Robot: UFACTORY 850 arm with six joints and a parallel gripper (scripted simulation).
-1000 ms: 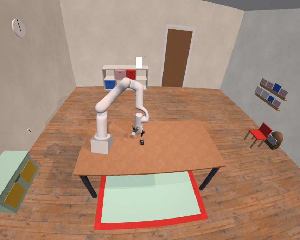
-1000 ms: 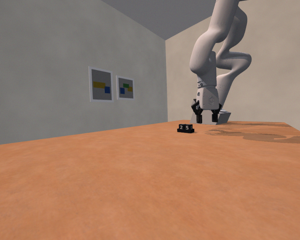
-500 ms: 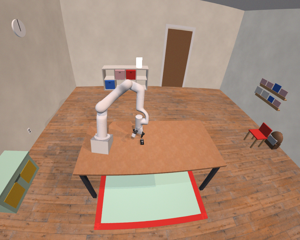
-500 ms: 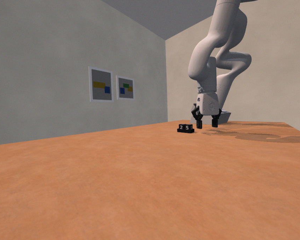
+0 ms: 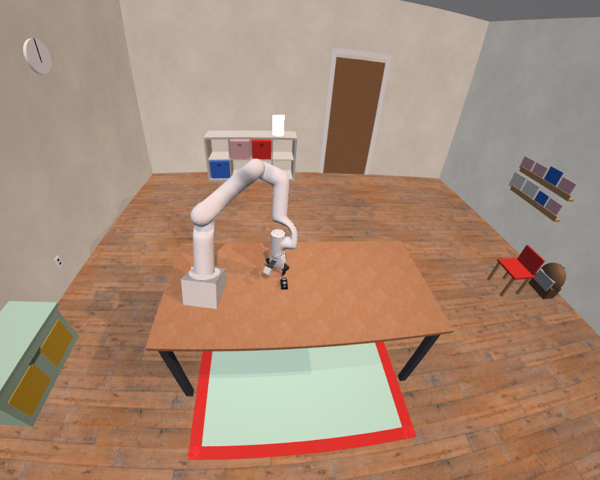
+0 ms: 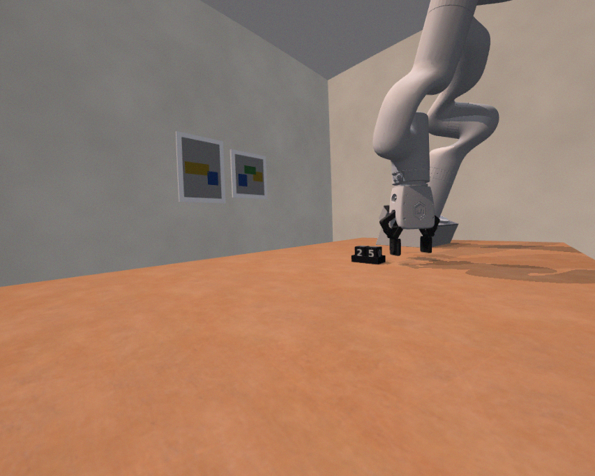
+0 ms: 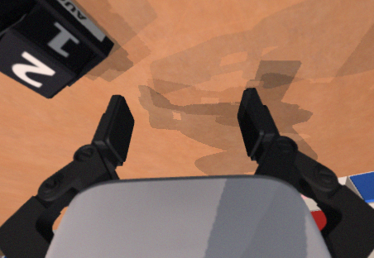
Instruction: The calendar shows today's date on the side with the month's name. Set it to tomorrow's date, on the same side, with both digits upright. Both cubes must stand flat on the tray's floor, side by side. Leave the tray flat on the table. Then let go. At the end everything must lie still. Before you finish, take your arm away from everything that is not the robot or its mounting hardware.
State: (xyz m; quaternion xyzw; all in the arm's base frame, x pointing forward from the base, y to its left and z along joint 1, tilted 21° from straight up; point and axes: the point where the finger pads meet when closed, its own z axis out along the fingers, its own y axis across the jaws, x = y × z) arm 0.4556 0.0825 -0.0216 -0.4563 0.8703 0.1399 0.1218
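Note:
The calendar [image 6: 367,254] is a small black tray with two black cubes, standing on the wooden table [image 5: 300,294]. In the exterior view the side facing the camera reads 2 and 5. In the wrist view the calendar [image 7: 45,39] is at the upper left. One cube there shows a white 2 on one face and a 1 on the face next to a grey strip reading "AUGU". My gripper [image 6: 409,246] is open and empty. It hangs low over the table just beside the calendar, pointing down, and does not touch it. It also shows in the wrist view [image 7: 186,121] and in the top view [image 5: 278,268].
The arm's white base block [image 5: 203,289] stands midway along the table's left edge, behind my gripper in the exterior view [image 6: 443,231]. The table's front edge [image 5: 300,345] is far from the calendar.

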